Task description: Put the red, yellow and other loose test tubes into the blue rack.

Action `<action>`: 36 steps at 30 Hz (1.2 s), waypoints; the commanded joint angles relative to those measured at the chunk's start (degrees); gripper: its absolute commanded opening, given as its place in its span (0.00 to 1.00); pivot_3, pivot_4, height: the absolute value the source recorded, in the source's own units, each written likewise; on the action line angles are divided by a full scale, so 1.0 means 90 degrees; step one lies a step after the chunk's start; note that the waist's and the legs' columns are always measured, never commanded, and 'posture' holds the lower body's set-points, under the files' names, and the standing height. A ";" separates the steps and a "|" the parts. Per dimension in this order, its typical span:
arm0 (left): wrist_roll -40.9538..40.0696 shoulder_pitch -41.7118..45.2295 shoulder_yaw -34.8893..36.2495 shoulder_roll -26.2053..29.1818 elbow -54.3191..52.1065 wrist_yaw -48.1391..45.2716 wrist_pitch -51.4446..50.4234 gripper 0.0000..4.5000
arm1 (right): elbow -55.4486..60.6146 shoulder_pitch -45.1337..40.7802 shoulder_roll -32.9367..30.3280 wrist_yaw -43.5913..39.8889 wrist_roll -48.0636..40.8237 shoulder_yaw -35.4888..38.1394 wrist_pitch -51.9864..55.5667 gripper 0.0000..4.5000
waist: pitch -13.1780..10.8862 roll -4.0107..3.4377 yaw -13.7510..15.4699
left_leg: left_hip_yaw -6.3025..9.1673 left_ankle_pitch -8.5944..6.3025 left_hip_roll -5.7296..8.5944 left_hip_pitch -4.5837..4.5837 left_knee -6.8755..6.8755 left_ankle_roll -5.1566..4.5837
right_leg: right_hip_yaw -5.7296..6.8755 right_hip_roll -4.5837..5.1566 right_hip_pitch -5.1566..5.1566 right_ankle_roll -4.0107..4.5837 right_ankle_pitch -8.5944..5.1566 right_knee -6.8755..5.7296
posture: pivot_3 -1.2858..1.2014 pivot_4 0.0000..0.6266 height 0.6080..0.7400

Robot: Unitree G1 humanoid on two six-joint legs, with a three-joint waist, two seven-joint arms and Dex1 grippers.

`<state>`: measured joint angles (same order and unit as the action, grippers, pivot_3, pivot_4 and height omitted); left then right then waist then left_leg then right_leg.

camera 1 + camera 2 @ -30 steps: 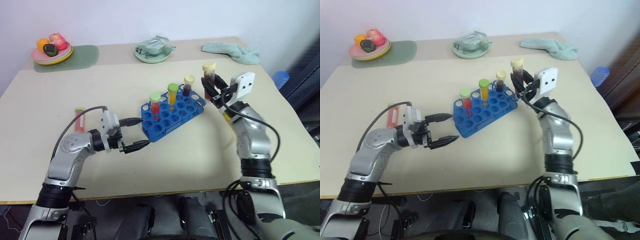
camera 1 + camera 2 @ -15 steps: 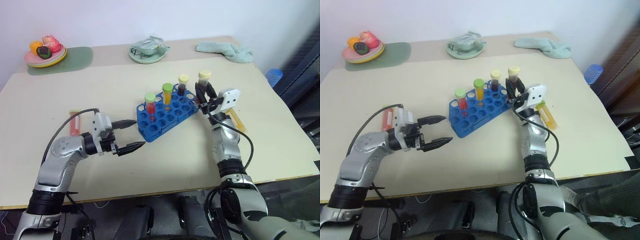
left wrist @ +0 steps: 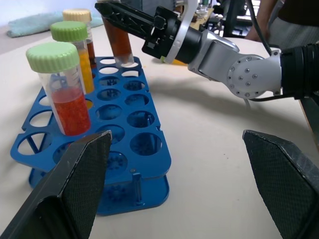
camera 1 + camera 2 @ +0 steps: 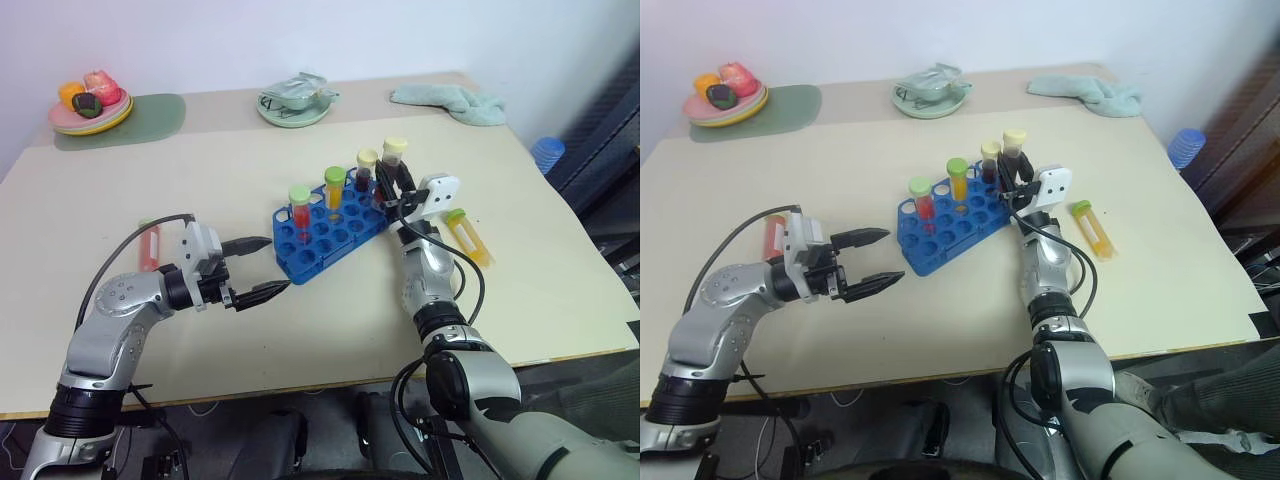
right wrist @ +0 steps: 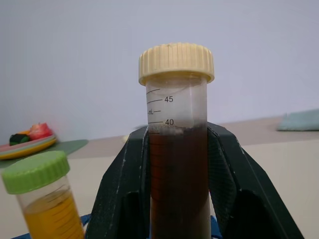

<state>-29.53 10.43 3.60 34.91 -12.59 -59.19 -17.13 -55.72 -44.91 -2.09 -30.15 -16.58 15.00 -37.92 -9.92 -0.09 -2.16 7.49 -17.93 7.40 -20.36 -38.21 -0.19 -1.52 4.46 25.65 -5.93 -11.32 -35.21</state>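
The right gripper (image 4: pixel 396 186), its two black fingers clamped on a clear plastic test tube of dark brown liquid with a cream screw cap (image 5: pixel 177 149), is coming down and in toward the bright blue plastic rack with rows of round holes (image 4: pixel 330 232); a second ago it was holding the tube higher and farther off the rack's right end, whereas now the tube is hanging upright at the rack's far right corner. By this reading, the insertion step is nearing its end, though whether the tube's tip is already entering a hole cannot be told. In the right wrist view the tube is sitting squarely between the fingers (image 5: pixel 124 199), which are pressing its sides below the liquid line.

The rack is lying mid-table, already carrying a green-capped tube of red liquid (image 4: pixel 299 209), a green-capped tube of yellow liquid (image 4: pixel 334 190) and a cream-capped dark tube (image 4: pixel 366 170).

The left gripper (image 4: pixel 258 268), fingers standing wide apart and holding nothing, is hovering just beside the rack's near left corner. Two loose tubes are waiting on the table: a green-capped yellow one (image 4: pixel 466 233) near the right arm and a red one (image 4: pixel 151 244) behind the left arm.
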 commanded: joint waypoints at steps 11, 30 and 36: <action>-0.0156 0.0176 0.0108 0.0069 -0.0336 0.0075 -0.0145 0.96 | -0.0214 0.0152 0.0134 0.0077 0.0011 0.0047 -0.0284 0.26 | 0.0000 -0.0001 -0.0037 | 0.0002 0.0001 -0.0001 0.0000 0.0001 0.0002 | 0.0000 -0.0001 0.0000 0.0001 0.0000 0.0000 | 0.52 0.24 1.00; -0.0196 0.0219 0.0101 0.0139 -0.0246 0.0047 -0.0123 0.96 | -0.0466 0.0414 0.0097 0.1895 0.1395 -0.0437 -0.1238 0.84 | 0.0016 0.0015 -0.0028 | 0.0007 0.0001 -0.0002 0.0015 0.0009 0.0002 | 0.0002 -0.0005 -0.0013 0.0003 -0.0001 0.0003 | 0.52 0.24 1.00; -0.0165 0.0307 -0.0032 -0.0036 -0.0066 -0.0016 -0.0003 0.96 | 0.1366 0.0672 -0.0410 0.2061 0.1863 -0.0913 -0.0184 0.84 | 0.0012 0.0009 -0.0001 | 0.0007 0.0001 0.0003 0.0005 0.0007 0.0002 | 0.0002 -0.0010 -0.0006 0.0003 -0.0001 0.0004 | 0.52 0.24 1.00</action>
<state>-30.66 12.15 3.25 34.69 -12.97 -59.01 -18.30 -50.03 -38.40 -4.77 -12.01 -0.54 7.32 -41.91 -9.82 -0.01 -2.17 7.55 -17.92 7.42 -20.34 -38.16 -0.17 -1.51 4.37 25.62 -5.90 -11.33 -35.18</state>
